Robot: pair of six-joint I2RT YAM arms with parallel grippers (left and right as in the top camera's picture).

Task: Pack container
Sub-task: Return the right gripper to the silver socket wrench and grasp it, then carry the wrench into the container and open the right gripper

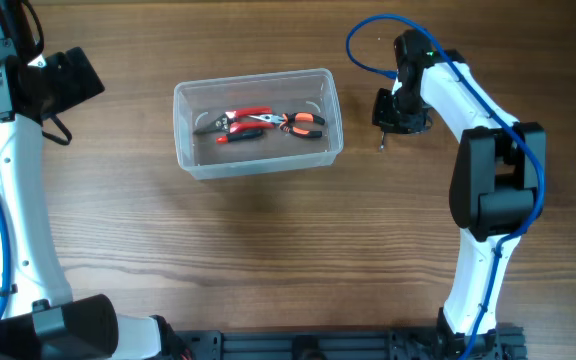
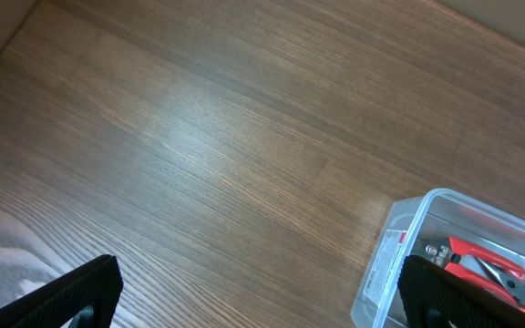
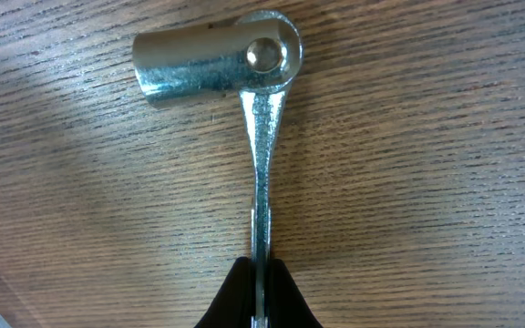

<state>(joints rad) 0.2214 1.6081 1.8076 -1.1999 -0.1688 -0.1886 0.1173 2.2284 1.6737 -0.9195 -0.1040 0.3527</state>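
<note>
The container is a clear plastic tub at the table's centre, and its corner shows in the left wrist view. Inside lie red-handled cutters and orange-and-black pliers. My right gripper is right of the tub, shut on the thin flat handle of a silver socket wrench. The wrench's cylindrical head rests on the wood. My left gripper hangs wide open at the far left, with nothing between its fingers.
The wooden table stretches all round the tub. The right arm's white links and black base stand at the right, and the left arm's body runs down the left edge. A blue cable loops above the right wrist.
</note>
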